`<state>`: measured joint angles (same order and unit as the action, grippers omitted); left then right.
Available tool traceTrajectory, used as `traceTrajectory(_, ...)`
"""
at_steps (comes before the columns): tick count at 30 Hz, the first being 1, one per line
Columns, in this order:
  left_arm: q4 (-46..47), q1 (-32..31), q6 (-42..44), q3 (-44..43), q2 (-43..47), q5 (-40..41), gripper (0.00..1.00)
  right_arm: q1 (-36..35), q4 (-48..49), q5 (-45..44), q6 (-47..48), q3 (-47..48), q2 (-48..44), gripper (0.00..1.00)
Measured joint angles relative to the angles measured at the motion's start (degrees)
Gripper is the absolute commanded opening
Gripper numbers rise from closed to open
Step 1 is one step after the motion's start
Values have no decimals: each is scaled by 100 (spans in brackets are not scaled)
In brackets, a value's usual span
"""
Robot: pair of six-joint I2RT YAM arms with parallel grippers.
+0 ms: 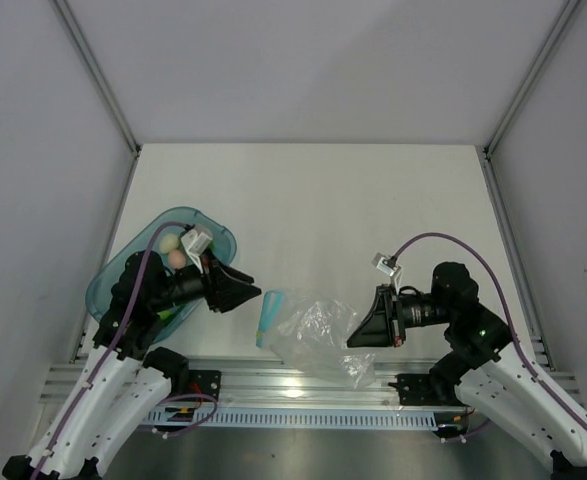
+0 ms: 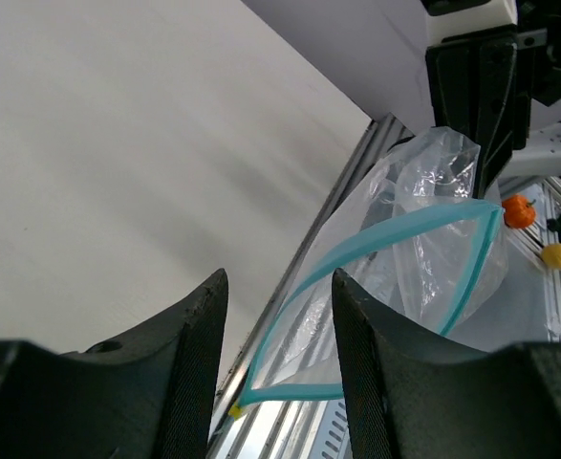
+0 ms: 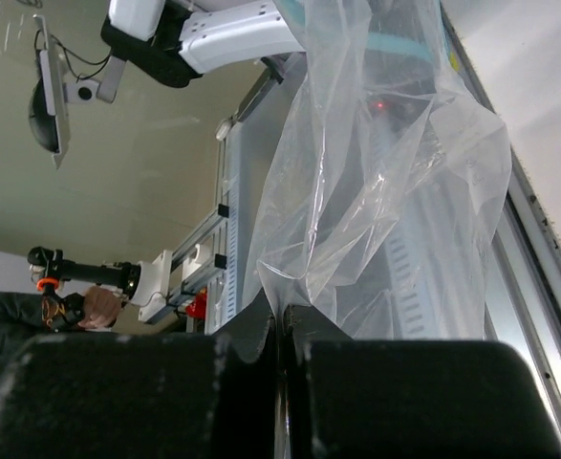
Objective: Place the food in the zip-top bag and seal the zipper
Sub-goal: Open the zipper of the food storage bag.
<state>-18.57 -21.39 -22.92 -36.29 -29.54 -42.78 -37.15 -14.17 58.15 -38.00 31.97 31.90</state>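
Clear zip-top bag in right hand — left hand spread.

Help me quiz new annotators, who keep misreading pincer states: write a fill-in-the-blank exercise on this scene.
1. The right pincer is ____ on the clear plastic of the zip-top bag.
2. With its jaws apart and nothing between them, the left pincer is ____.
3. The food lies in the blue tray, which is nearest the ____ pincer.

Missing words: shut; open; left.
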Motion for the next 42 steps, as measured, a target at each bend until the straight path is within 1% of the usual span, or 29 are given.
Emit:
traceTrajectory(10, 1141, -17, -507, 442, -175, -1399, 57, -92, 350, 435, -136, 79, 175, 0)
traceTrajectory(16, 1338, -173, -588, 470, -306, -1711, 58, -203, 649, 544, -299, 122, 356, 0)
traceTrajectory(18, 1373, -208, -614, 470, -293, -1749, 55, -236, 730, 562, -345, 151, 396, 0)
traceTrajectory(21, 1412, -269, -651, 470, -330, -1766, 50, -291, 857, 579, -385, 188, 439, 0)
traceTrajectory(23, 1462, -328, -699, 470, -387, -1770, 41, -310, 892, 586, -398, 227, 496, 0)
traceTrajectory(24, 1486, -367, -721, 470, -433, -1777, 35, -315, 901, 588, -398, 260, 540, 0)
traceTrajectory(25, 1508, -387, -750, 470, -481, -1797, 23, -315, 894, 592, -393, 308, 588, 0)
traceTrajectory(26, 1517, -413, -780, 468, -529, -1825, 13, -317, 883, 590, -372, 343, 640, 0)
traceTrajectory(27, 1530, -422, -798, 468, -590, -1856, 3, -319, 837, 573, -304, 407, 721, 6)
traceTrajectory(28, 1539, -426, -798, 468, -660, -1886, 1, -319, 726, 518, -192, 492, 817, 14)
traceTrajectory(29, 1499, -431, -774, 459, -723, -1884, 1, -319, 505, 420, -55, 616, 929, 29)
traceTrajectory(30, 1449, -433, -765, 448, -778, -1871, 1, -319, 260, 278, 92, 752, 1045, 39)
traceTrajectory(31, 1368, -435, -758, 426, -833, -1838, 0, -323, 7, 85, 267, 911, 1191, 51)
traceTrajectory(32, 1248, -435, -761, 385, -876, -1746, 0, -326, -251, -109, 439, 1078, 1344, 55)
traceTrajectory(33, 1104, -439, -767, 330, -920, -1596, 1, -328, -507, -345, 627, 1222, 1495, 62)
traceTrajectory(37, 616, -437, -859, 138, -935, -883, 1, -356, -1519, -1622, 1189, 1794, 2105, 74)
traceTrajectory(42, 107, -444, -1021, 55, -697, 302, 1, -411, -2238, -3261, 1390, 2374, 2837, 78)
